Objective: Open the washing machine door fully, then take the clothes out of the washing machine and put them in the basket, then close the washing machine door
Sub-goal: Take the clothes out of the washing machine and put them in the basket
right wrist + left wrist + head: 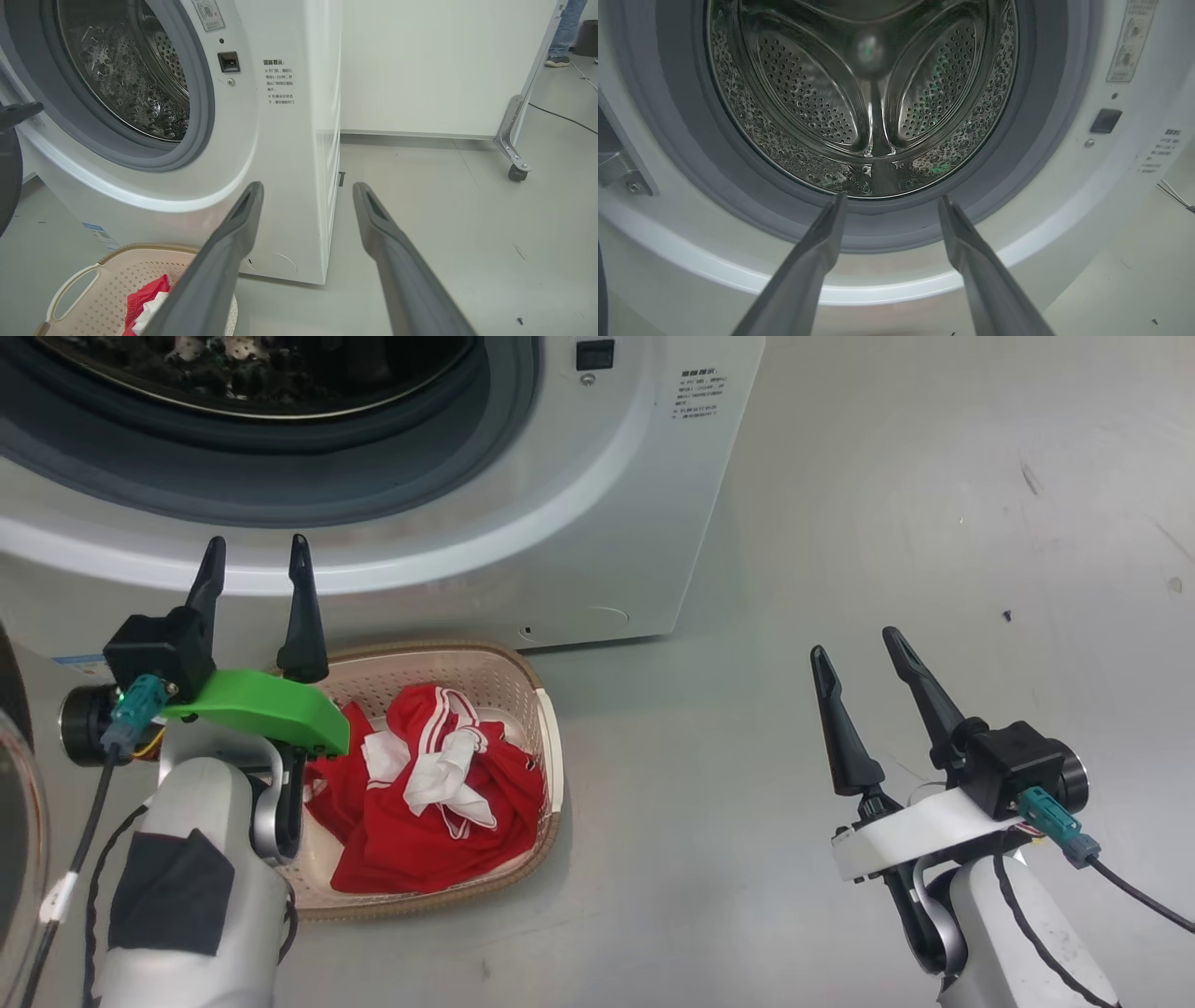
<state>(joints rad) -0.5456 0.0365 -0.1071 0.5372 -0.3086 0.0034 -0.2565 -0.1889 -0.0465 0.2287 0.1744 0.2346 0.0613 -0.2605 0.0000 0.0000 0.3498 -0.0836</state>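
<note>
Grey floor (887, 523) bears the washing machine (597, 504), the basket (467, 677) seemingly touching its front.

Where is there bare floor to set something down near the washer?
Free: the floor right of the washer, out to the white wheeled panel, and between basket and right pincer. Crowded: before the drum, where basket of clothes, left pincer and open door sit.

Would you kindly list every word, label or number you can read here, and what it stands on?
"温馨提示:" heads the printed notice on the washing machine front.
Its smaller lines: too small to read.
The sticker above the latch: blurred.
The blue label low on the front: unreadable.
The clothes: no print showing.
</note>
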